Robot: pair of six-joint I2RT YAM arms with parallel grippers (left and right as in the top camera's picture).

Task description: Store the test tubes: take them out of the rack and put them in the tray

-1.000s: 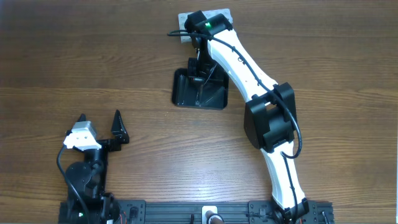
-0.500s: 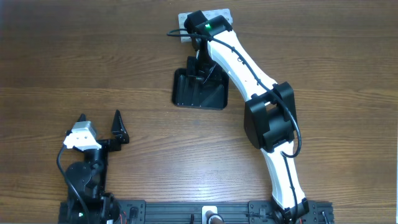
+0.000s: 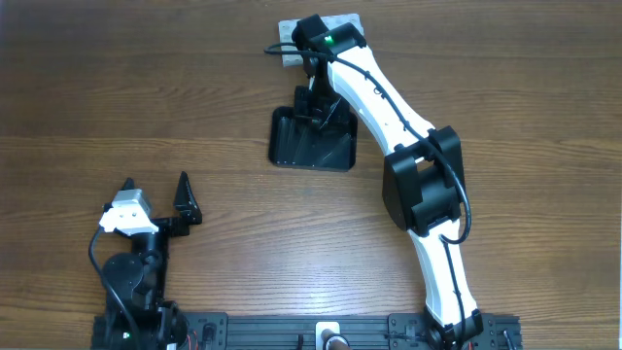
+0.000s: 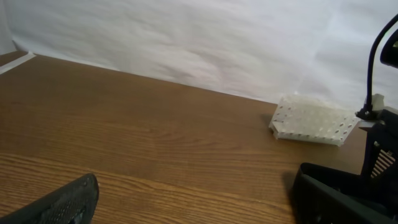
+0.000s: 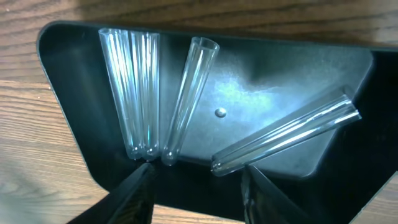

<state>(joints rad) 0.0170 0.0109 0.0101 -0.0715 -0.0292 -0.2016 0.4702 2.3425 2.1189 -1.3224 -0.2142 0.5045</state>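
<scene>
The right gripper (image 5: 198, 180) hangs low over the tray (image 5: 74, 93). Its jaws are partly open and hold nothing. Between the jaws, just ahead of their tips, lies the rounded end of the slanting tube (image 5: 286, 134), which runs off at an angle across the tray floor toward a far corner. Ahead of the other jaw tip lie the twin tubes (image 5: 138, 93), side by side and touching. The leaning tube (image 5: 189, 93) is just beside them, with its closed end near theirs and its mouth angled away. All four test tubes lie flat inside the tray, and the jaws touch none of them.

Beyond the tray, on the far side from the arm's base, the rack (image 4: 314, 121) sits on the bench (image 3: 146, 78). In the left wrist view nothing stands up out of its holes. The end nearest the right arm is partly hidden, so I cannot tell whether it is fully empty.

The left gripper (image 3: 155, 187) rests near its own base, well apart from both tray and rack, with its jaws wide and empty.

With four tubes stored and none showing in the rack, the job looks finished or very nearly so. What may remain is any tube at the rack's hidden end, then drawing the right arm clear of the tray.
</scene>
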